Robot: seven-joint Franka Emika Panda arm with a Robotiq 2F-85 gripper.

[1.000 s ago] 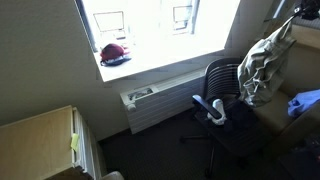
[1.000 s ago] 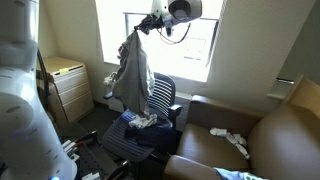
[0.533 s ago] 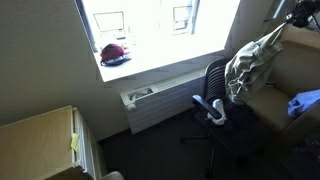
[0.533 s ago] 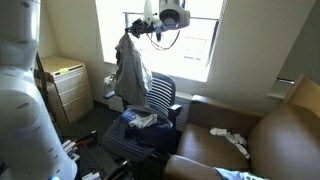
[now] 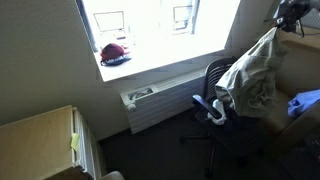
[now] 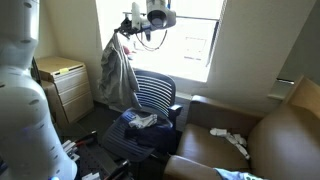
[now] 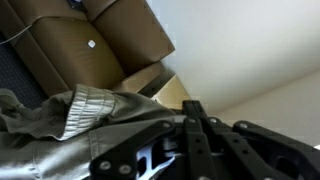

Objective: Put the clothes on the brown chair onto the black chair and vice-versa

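My gripper is high up in front of the window, shut on a grey-green garment that hangs from it above and beside the black chair. The garment also shows in an exterior view and in the wrist view. The black chair holds dark and white clothes on its seat. The brown chair has a white cloth on its seat. In the wrist view the jaws look closed together.
A wooden drawer cabinet stands by the wall, also seen in an exterior view. A radiator runs under the window sill, where a red item lies. A white robot body fills the near side.
The gripper has carried the hanging garment sideways, away from the brown chair and past the black chair's backrest toward the cabinet side. The garment swings out as it moves.
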